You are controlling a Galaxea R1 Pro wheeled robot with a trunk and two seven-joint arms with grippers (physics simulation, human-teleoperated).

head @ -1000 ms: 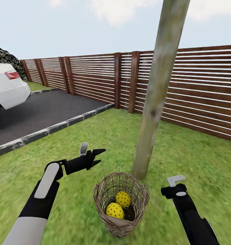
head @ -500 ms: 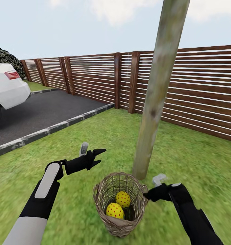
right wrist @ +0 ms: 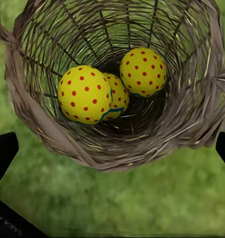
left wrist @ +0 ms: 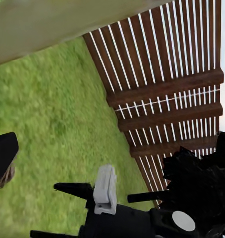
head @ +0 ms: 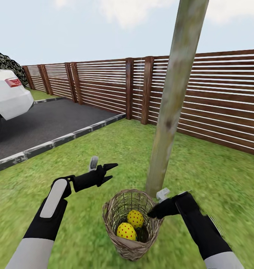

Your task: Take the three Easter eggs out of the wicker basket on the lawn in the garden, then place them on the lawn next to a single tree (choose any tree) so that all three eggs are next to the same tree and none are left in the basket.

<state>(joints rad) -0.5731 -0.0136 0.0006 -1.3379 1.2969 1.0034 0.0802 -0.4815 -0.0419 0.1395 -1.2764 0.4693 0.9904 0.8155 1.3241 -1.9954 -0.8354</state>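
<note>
Sitting in the basket (head: pixel 132 228) on the lawn (head: pixel 224 175), your eggs are bunched at the bottom: the right wrist view shows all three, one (right wrist: pixel 85 94) nearest the wall, one (right wrist: pixel 143 71) deeper in, and a third (right wrist: pixel 118 94) wedged between and partly hidden behind the first. From the head view you can make out two of them, yellow with red dots. The basket stands upright just in front of the tree (head: pixel 171 108), whose pale trunk meets the grass right behind its rim.

Your right gripper (head: pixel 156 207) hangs at the basket's right rim, touching or nearly touching the braided edge, with its dark fingertips (right wrist: pixel 3 151) set wide apart at both sides of the wrist view and nothing between them. Your left gripper (head: pixel 104 170) floats over the grass to the left of the basket, well clear of it, jaws spread and empty, pointing toward the fence (head: pixel 224 97).

Beyond the lawn lies the driveway (head: pixel 44 123) with a stone kerb (head: pixel 67 139), and a white car (head: pixel 7 99) parked at its left edge.
</note>
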